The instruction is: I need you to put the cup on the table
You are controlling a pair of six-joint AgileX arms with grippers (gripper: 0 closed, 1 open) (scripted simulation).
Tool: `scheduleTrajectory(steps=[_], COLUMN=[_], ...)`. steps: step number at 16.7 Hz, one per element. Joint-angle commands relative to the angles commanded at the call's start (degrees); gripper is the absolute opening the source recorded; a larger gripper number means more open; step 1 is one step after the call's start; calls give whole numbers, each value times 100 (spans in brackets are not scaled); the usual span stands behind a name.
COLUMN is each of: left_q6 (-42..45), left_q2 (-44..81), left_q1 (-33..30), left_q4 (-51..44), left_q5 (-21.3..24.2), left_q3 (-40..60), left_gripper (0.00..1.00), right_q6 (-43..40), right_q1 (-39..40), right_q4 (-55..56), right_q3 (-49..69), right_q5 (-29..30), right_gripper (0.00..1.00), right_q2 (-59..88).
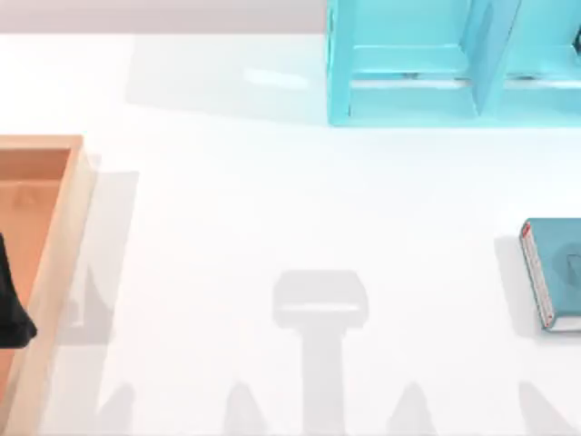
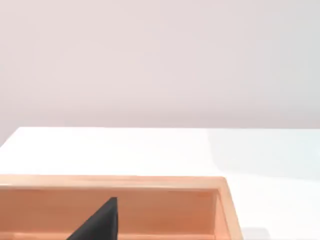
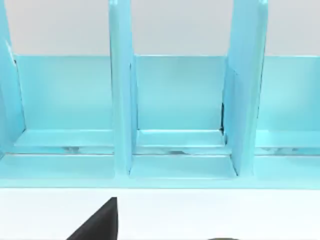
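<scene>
The cup is out of view. The white table point(image 1: 272, 209) spreads across the top view and runs beyond the tray in the left wrist view point(image 2: 150, 150). My left gripper point(image 1: 13, 304) is a dark shape at the far left edge, over the light wooden tray point(image 1: 64, 236). A dark part of the left gripper point(image 2: 100, 224) sits low in the left wrist view, in front of the tray's far wall point(image 2: 150, 182). A dark part of my right gripper point(image 3: 100, 224) hangs over the table, facing the turquoise shelf unit point(image 3: 175, 100).
The turquoise shelf unit point(image 1: 436, 64) stands at the back right, its compartments open toward the front. A teal book point(image 1: 554, 272) lies flat at the right edge. The wooden tray takes up the left edge. Shadows of the arms fall along the front.
</scene>
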Motion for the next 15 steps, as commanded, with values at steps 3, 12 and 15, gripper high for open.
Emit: scheduleTrajectory(steps=[3,12,15], left_q6=[0,0,0], left_q2=[0,0,0], left_q1=[0,0,0], left_q4=[0,0,0], left_q5=[0,0,0], left_q3=[0,0,0], left_gripper=[100,100,100], right_q6=[1,-182,-347], right_q1=[-4,-252,-380], right_q4=[-60,-2755,-4141], right_q3=[62,3157,4750], right_q5=[-5,-36,26], right_gripper=[100,100,100], right_q2=[59,3224,5106])
